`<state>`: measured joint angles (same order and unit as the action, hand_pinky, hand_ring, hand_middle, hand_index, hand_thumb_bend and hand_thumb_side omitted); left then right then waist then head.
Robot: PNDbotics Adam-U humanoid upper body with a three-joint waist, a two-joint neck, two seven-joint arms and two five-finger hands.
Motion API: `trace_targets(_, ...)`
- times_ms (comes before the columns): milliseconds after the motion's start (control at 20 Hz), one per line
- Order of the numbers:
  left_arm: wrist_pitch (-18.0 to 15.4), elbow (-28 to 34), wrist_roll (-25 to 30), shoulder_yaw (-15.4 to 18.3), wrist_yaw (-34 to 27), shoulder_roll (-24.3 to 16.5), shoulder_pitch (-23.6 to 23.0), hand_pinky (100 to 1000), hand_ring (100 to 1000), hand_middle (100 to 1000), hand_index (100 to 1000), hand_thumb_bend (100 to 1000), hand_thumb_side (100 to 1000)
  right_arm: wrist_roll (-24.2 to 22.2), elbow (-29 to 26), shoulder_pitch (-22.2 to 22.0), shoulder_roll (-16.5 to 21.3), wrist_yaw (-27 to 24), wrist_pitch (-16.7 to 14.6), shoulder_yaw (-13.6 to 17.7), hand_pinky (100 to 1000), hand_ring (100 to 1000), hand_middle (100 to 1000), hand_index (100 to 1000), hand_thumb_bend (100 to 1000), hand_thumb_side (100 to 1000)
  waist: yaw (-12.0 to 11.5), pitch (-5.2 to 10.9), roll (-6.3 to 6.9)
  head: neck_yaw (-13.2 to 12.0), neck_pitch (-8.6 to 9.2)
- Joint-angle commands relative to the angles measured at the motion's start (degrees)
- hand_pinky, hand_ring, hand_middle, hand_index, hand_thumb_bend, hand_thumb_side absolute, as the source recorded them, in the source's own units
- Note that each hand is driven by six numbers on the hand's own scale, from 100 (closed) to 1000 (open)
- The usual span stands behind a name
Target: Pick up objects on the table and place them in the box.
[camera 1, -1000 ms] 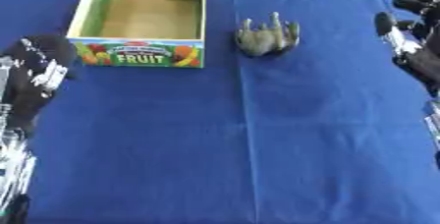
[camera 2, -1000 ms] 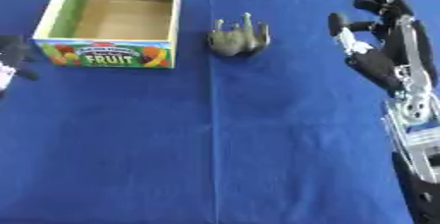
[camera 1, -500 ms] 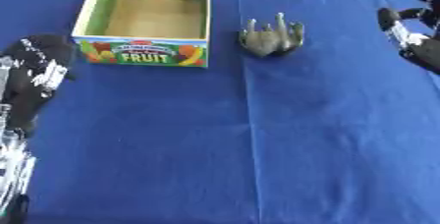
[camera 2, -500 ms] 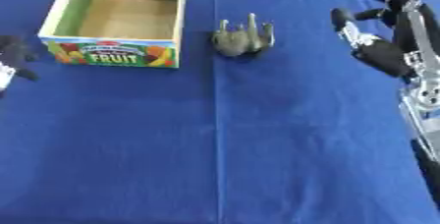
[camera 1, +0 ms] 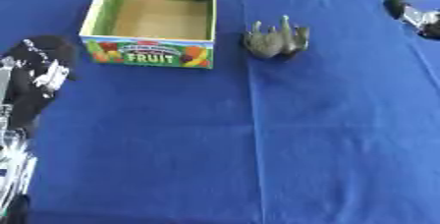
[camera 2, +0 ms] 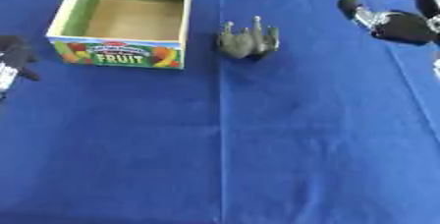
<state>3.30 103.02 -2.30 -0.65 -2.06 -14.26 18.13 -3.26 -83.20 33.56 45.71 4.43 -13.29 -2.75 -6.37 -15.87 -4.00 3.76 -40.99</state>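
- Left hand [camera 1: 39, 78]: black with silver fittings, nearest the viewer at the left edge of the blue-cloth bench [camera 1: 258, 149]. It holds nothing. Whether its fingers are straight or curled cannot be told.
- Box [camera 1: 159, 19]: one open cardboard box, green inside, with a printed "FRUIT" panel. It stands just beyond the left hand, toward the bench middle. Its floor shows bare; nothing is inside.
- Task object: one grey-green toy animal [camera 2: 247, 41], lying on its back with legs pointing up. It is just beside the box on the side away from the left hand, and well apart from the right hand.
- Right hand [camera 2: 391, 21]: at the far right edge, above the bench, carrying nothing. Its finger posture cannot be read.
- Count: one box, one toy, two hands.
- Step judged in hand: the approach, with no grasp yet made.
- Next move, as judged: the right hand must travel inward to the toy, close around its body, then carry it over the box wall.
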Motion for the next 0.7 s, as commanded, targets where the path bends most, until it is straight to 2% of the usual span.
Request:
trace_targets(50,-0.1,0.7,0.3,-0.3,0.0,-1.6,0.5,479,629,589,686,594,491,-3.3,5.4,3.6,3.0,0.6,-2.0,-0.6,700,877,837,893,520,448,-0.1,1.27,0.09,0.4,0.02)
trace_targets(400,0.0,0.7,1.0,-0.9,0.0,-1.8,1.2,478,629,588,687,594,491,-9.2,17.4,12.3,-0.8,7.9,-5.6,-2.2,711,881,836,895,543,444,-1.5,1.08,-0.13,1.7,-0.03)
trace_targets(700,0.0,0.7,1.7,-1.6,-0.2,-1.8,1.8,478,629,588,687,593,491,-10.4,26.8,18.1,-6.8,17.5,-7.6,-1.5,719,880,834,893,561,447,-3.1,0.78,-0.23,3.3,0.03)
